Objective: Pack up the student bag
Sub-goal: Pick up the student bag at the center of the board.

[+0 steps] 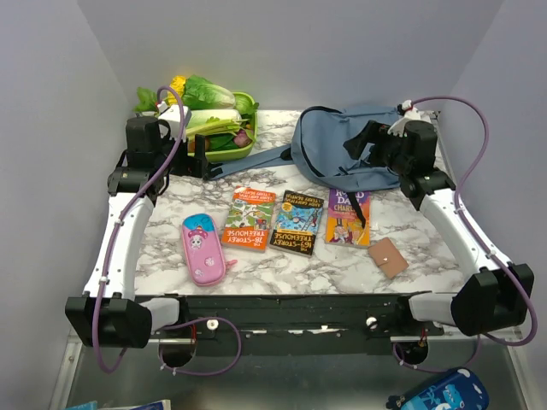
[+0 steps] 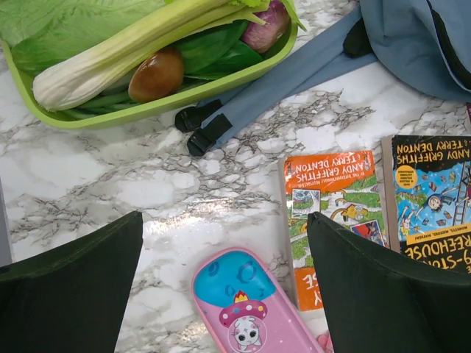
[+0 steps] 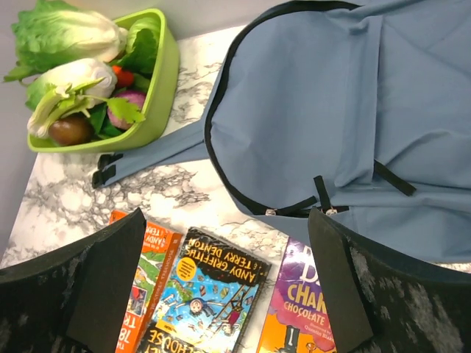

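Observation:
The student bag [image 1: 342,141], dusty blue with black straps, lies flat at the back right of the marble table; its zip pulls [image 3: 274,212] face the books. Three books lie in a row in front of it: orange [image 1: 246,218], black-and-blue [image 1: 295,220] and purple-yellow [image 1: 348,216]. A pink pencil case [image 1: 201,248] lies left of them. My left gripper [image 1: 198,158] hangs open above the table, near the green vegetable tray at the back left. Over the bag's near edge [image 3: 324,95], my right gripper [image 1: 369,147] is open too. Neither holds anything.
A green tray [image 1: 248,145] full of vegetables stands at the back left, with one bag strap [image 2: 280,81] stretching toward it. A small brown wallet [image 1: 389,256] lies near the front right. A dark-blue printed pouch [image 1: 449,393] sits below the table's front edge. Walls close in on three sides.

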